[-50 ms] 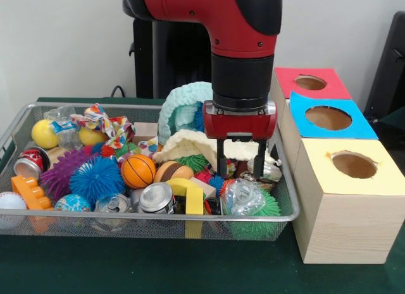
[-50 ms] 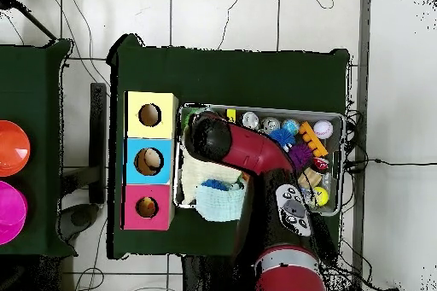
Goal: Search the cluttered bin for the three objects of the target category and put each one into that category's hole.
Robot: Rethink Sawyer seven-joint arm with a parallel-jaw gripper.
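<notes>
- The gripper (image 1: pixel 241 169) dips into the wire bin's (image 1: pixel 158 225) right end, its fingers (image 1: pixel 222 160) parted, gripping nothing.
- Clutter fills the bin; three holed boxes (image 1: pixel 345 199) stand just beside it on the table (image 1: pixel 126 269).

1 wire bin (image 1: pixel 288 213), 3 hole boxes: red (image 1: pixel 329 85), blue (image 1: pixel 354 126), yellow (image 1: pixel 380 180); 2 cans upfront (image 1: pixel 155 198).

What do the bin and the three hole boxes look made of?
The bin looks like silver wire mesh: contents show through its fine grid walls. The boxes look like pale wood, with visible grain on the sides; their yellow, blue and red tops look like matte paper, ragged around the holes.
</notes>
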